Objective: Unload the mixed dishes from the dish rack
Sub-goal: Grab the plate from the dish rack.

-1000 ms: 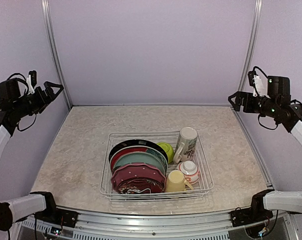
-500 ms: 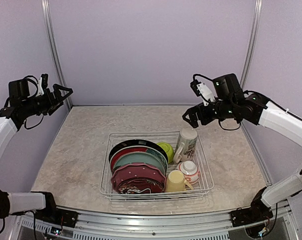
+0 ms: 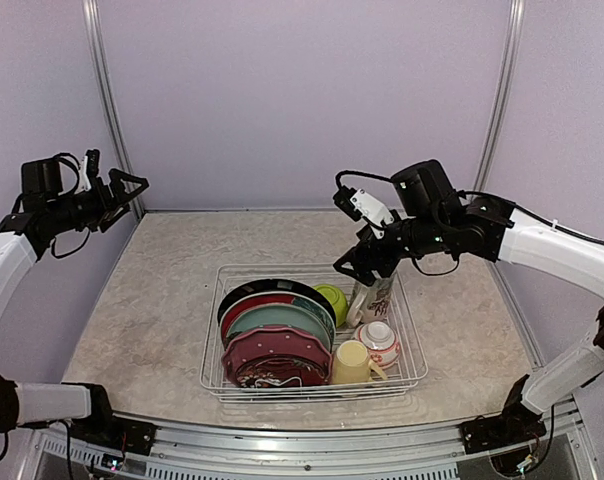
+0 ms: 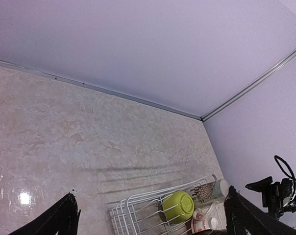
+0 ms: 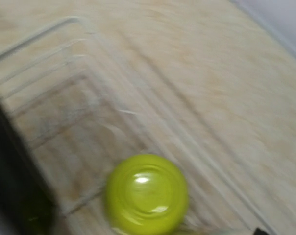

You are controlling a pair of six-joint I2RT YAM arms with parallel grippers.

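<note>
Right now your right gripper point(image 3: 354, 264) hangs over the far end of the dish rack point(image 3: 413, 338), the tall cream printed mug point(image 3: 375, 292) just beneath its fingers and the lime-green bowl point(image 5: 147, 193) just beside them. Those fingers are apart. Commit to one target: centre over the lime-green bowl and descend to it, staying off the mug and the plates point(image 3: 277, 330). The blurred right wrist view puts the bowl under the camera — a line the overhead view hides. Your left gripper point(image 3: 130, 188) waits well away; its wrist view and the overhead view show the fingers point(image 4: 64, 218) spread and empty.
</note>
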